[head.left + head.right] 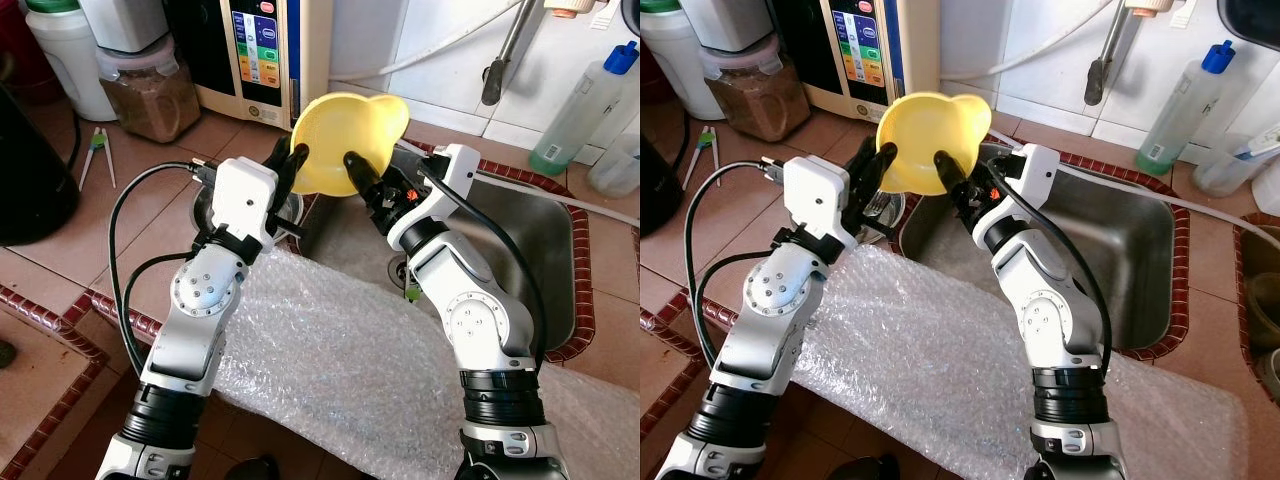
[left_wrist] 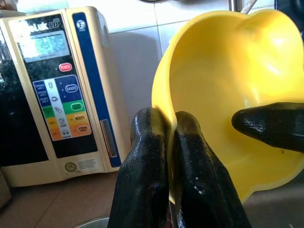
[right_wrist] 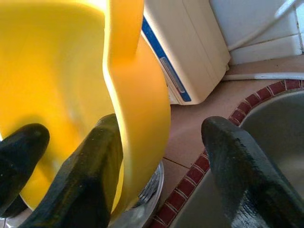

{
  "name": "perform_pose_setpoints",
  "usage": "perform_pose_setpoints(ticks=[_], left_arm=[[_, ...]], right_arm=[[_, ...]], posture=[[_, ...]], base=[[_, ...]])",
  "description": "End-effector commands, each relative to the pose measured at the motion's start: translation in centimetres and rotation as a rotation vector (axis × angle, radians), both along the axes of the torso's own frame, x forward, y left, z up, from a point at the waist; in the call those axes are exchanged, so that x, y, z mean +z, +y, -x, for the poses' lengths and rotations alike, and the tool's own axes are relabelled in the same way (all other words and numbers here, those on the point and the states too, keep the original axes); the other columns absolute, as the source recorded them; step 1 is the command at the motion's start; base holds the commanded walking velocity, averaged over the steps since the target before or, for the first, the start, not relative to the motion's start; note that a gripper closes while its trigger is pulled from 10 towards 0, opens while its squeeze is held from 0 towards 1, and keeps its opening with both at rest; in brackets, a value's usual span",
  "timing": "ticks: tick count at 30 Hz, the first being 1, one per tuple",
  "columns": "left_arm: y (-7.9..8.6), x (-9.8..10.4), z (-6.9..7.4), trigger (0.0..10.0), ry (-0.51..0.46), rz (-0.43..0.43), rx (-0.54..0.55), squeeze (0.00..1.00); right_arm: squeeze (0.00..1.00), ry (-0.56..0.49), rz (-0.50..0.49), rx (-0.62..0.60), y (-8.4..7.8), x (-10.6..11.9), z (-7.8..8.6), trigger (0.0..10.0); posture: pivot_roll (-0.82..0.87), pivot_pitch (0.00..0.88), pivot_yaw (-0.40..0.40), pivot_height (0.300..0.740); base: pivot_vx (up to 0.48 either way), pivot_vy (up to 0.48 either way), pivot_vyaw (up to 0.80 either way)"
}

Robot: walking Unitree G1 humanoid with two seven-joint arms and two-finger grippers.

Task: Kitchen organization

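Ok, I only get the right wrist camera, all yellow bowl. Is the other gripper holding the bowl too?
Observer: Yes, the left gripper is shut on the yellow bowl, pinching its rim.
Operator: What's under the arms?
Observer: A sheet of bubble wrap, spread over the counter edge.
Operator: Anything behind the sink?
Observer: A clear bottle with a blue cap stands behind it.

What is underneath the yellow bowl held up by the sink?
Under the yellow bowl a shiny metal rim shows on the tiled counter, beside the sink. The bowl and the left tool cover the rest.
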State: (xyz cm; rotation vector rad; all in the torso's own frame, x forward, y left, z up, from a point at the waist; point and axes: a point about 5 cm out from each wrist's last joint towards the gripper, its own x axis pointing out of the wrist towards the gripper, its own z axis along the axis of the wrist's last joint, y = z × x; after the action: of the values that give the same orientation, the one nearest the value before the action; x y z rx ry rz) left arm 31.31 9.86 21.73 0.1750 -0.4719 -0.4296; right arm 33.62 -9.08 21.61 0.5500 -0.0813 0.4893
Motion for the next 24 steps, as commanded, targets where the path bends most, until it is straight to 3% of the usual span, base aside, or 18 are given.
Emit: perform_pose_setpoints(ticks=[1,17,18,19,20,24], left_arm=[[-0.03,0.54,0.43,0.0,-0.038,0.012,-0.026,0.00],[-0.25,0.41,0.55,0.0,-0.030,0.014,-0.046,0.00],[-0.28,0.37,0.57,2.0,-0.025,0.017,-0.049,1.00],[-0.30,0.32,0.57,4.1,-0.020,0.022,-0.051,1.00],[-0.34,0.25,0.58,9.7,-0.011,0.028,-0.059,1.00],[-0.32,0.05,0.59,10.0,0.002,0.024,-0.068,1.00]], right_arm=[[0.00,0.053,-0.013,-0.118,-2.58,-0.73,-0.66,0.0],[0.00,0.062,-0.034,-0.136,-2.64,-0.86,-0.76,0.0],[0.00,0.063,-0.034,-0.143,-2.69,-0.86,-0.78,0.0],[0.00,0.064,-0.035,-0.149,-2.75,-0.86,-0.80,0.0],[0.00,0.067,-0.037,-0.156,-2.85,-0.88,-0.85,0.0],[0.00,0.069,-0.029,-0.192,-3.37,-0.92,-1.09,0.0]], posture=[[0.04,0.141,-0.024,0.740],[0.04,0.146,-0.024,0.740],[0.04,0.146,-0.024,0.740],[0.04,0.147,-0.024,0.740],[0.04,0.147,-0.023,0.740],[0.05,0.148,-0.022,0.740]], base=[[0.000,0.000,0.00],[0.000,0.000,0.00],[0.000,0.000,0.00],[0.000,0.000,0.00],[0.000,0.000,0.00],[0.000,0.000,0.00]])
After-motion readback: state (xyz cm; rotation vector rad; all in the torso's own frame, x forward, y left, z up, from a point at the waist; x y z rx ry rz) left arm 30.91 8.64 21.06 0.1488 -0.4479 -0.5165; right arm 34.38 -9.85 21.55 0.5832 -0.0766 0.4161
